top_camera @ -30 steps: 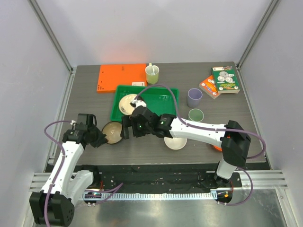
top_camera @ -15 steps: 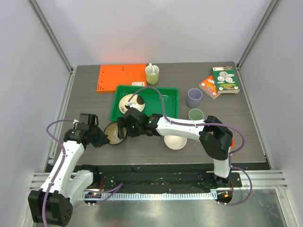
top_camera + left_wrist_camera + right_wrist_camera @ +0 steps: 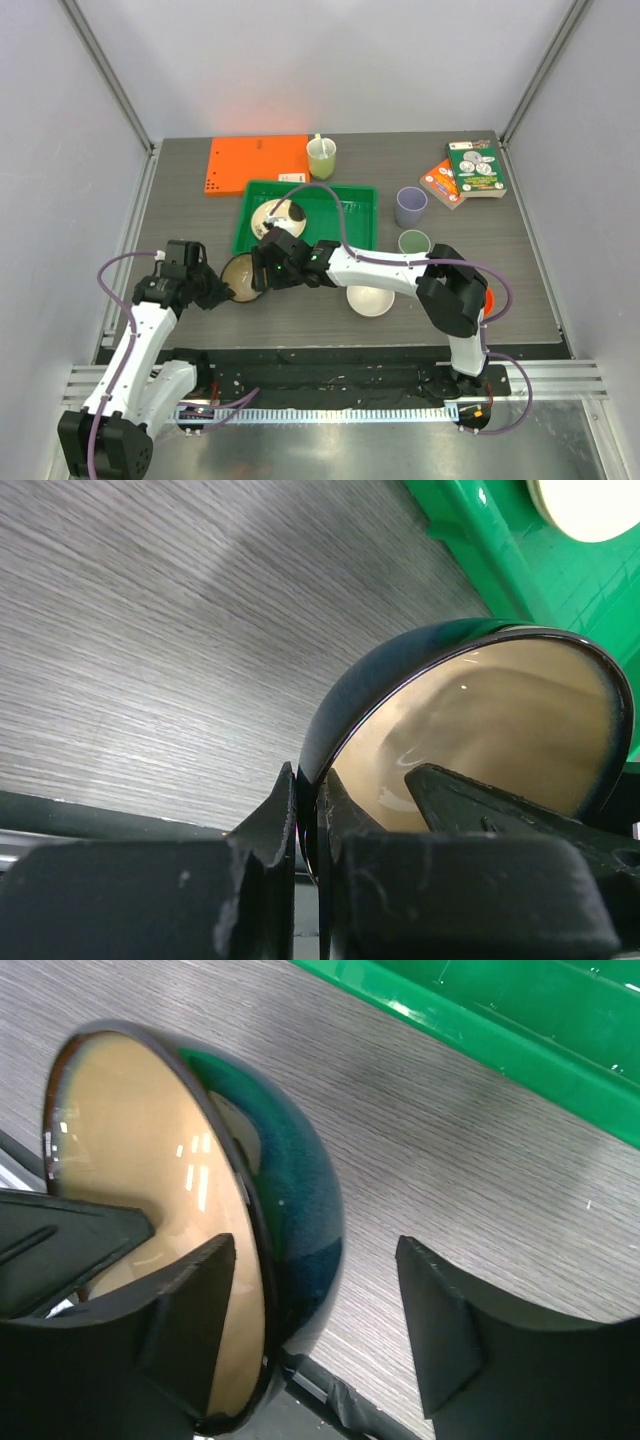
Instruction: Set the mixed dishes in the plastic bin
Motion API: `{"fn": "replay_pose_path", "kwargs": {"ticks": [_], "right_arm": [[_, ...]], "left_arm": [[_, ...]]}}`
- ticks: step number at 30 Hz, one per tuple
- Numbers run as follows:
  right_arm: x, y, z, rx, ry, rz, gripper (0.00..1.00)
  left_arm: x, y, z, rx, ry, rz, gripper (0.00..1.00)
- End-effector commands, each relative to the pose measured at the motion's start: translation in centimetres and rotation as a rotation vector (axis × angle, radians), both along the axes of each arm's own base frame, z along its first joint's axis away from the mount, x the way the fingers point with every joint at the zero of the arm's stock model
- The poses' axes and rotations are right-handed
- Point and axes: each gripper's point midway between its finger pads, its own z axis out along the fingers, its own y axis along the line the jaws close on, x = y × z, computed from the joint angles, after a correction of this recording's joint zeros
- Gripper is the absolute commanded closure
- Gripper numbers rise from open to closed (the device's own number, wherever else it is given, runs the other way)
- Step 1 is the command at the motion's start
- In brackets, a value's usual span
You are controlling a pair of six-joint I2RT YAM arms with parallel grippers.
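Observation:
The brown bowl [image 3: 240, 277] [image 3: 480, 720] [image 3: 130, 1150], tan inside and dark outside, is tipped on edge left of centre. My left gripper [image 3: 222, 288] [image 3: 308, 802] is shut on its near rim. My right gripper [image 3: 258, 275] [image 3: 320, 1320] stands open astride the opposite rim, with one finger inside the bowl and the other apart from the outer wall. Behind lies the green plastic bin [image 3: 340, 205] [image 3: 470, 540] [image 3: 480, 1020] with a cream plate [image 3: 277, 217] [image 3: 590, 495] in it. On the table are a white bowl [image 3: 371, 300], a lavender cup [image 3: 411, 207] and a sage cup [image 3: 413, 242]. An orange-red bowl [image 3: 488, 298] peeks from behind the right arm.
An orange board [image 3: 257, 163] and a yellow-green cup with a spoon [image 3: 322, 157] stand behind the bin. Two boxes [image 3: 470, 170] lie at the back right. The right arm stretches across the table's middle, over the white bowl.
My right gripper has moved left onto the brown bowl's rim, and its jaws have narrowed somewhat. The left gripper keeps its hold, and the bowl has tipped up slightly.

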Motion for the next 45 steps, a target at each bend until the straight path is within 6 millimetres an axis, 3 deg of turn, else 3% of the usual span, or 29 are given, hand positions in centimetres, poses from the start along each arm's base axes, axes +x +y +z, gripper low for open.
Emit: {"fn": "replay_pose_path", "kwargs": {"ticks": [1,8,11,13,15,17,19,21,26,30,37,45], "right_arm": [[0.7,0.8,2.1,0.056,-0.031,-0.030,0.34],[0.6,0.5,2.0,0.053,-0.039,-0.031,0.38],[0.5,0.6,1.8,0.053,-0.032,-0.020,0.45],[0.3,0.5,1.8,0.050,-0.032,-0.010,0.63],[0.1,0.6,1.7,0.056,-0.029,0.008,0.94],[-0.3,0.5,1.3,0.057,-0.018,0.014,0.99],[-0.8,0.7,1.1,0.072,-0.003,0.027,0.99],[-0.8,0.8,1.2,0.074,-0.006,0.028,0.99],[-0.7,0.5,1.5,0.074,-0.020,0.027,0.99],[-0.8,0.1,2.1,0.075,-0.034,0.028,0.99],[-1.3,-1.9,1.8,0.052,-0.055,0.032,0.99],[-1.1,-4.4,3.3,0.065,-0.084,0.019,0.99]], "left_arm": [[2.5,-1.7,3.3,-0.093,-0.127,-0.024,1.00],[2.3,-0.9,3.9,-0.043,-0.128,-0.012,1.00],[2.2,-0.5,3.7,-0.020,-0.117,-0.007,1.00],[2.0,-0.4,3.2,-0.013,-0.107,-0.009,1.00],[2.0,-0.6,2.9,-0.023,-0.105,-0.018,1.00],[2.1,-0.9,2.9,-0.036,-0.114,-0.028,1.00],[2.0,-1.0,2.8,-0.038,-0.115,-0.033,1.00],[2.0,-1.0,2.9,-0.037,-0.122,-0.035,0.92],[1.9,-0.7,3.3,-0.029,-0.140,-0.026,0.54],[1.8,0.3,4.4,0.023,-0.155,0.000,0.41],[1.7,1.2,6.1,0.059,-0.212,0.021,0.42],[1.1,4.3,7.8,0.232,-0.217,0.055,0.40]]}}
